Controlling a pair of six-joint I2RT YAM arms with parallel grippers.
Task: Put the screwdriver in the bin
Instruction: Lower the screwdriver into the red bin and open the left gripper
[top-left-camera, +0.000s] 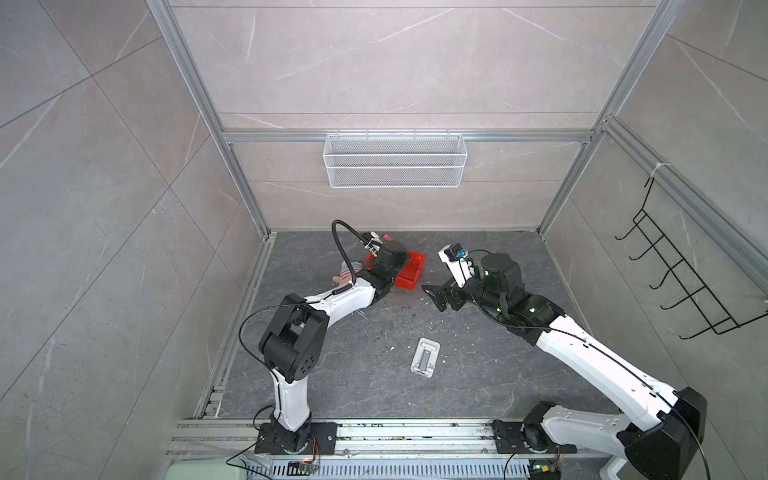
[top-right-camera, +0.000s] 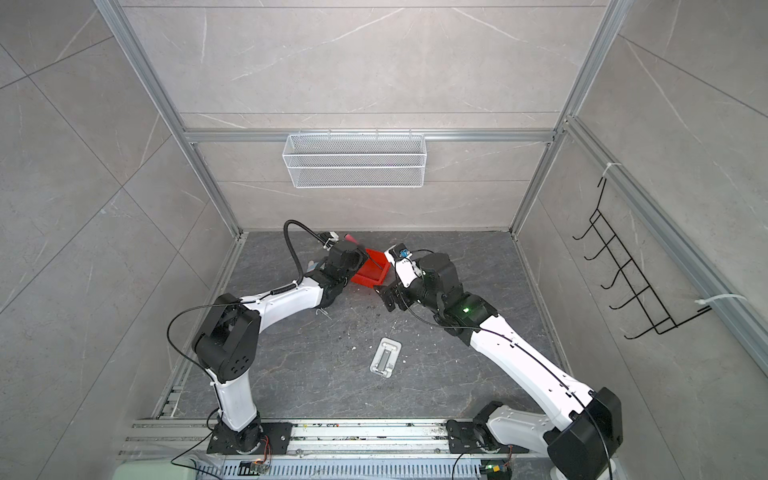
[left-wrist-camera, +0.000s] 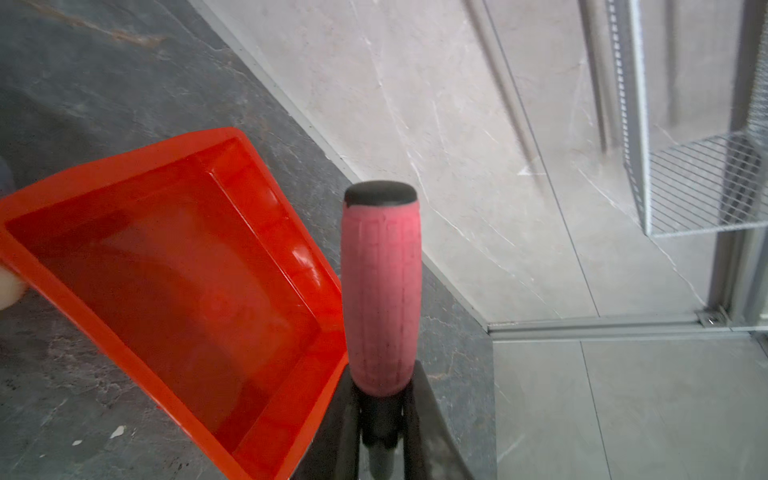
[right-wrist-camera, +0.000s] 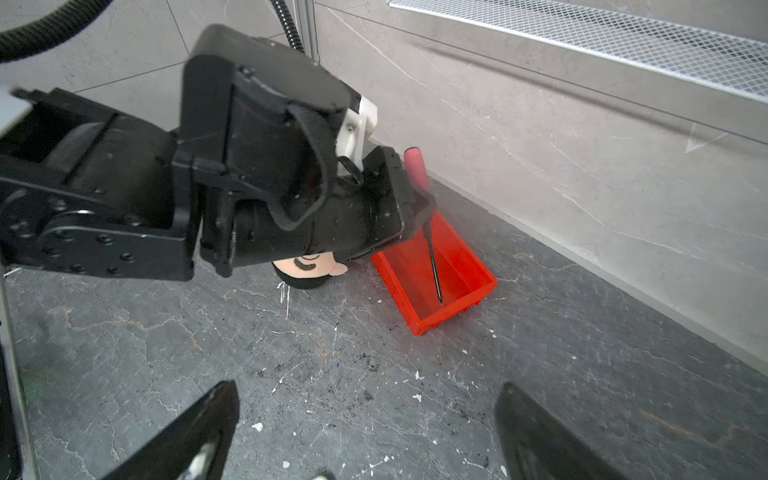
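My left gripper is shut on the screwdriver's black collar, just below its pink-red handle. The screwdriver stands almost upright. Its thin black shaft points down into the red bin, and the tip is low inside; I cannot tell whether it touches the floor. In both top views the handle shows above the bin near the back wall. My right gripper hovers open over bare floor, just right of the bin, holding nothing.
A plush toy lies just left of the bin, mostly under my left arm. A metal plate lies on the floor nearer the front. A white wire basket hangs on the back wall and a black hook rack on the right wall.
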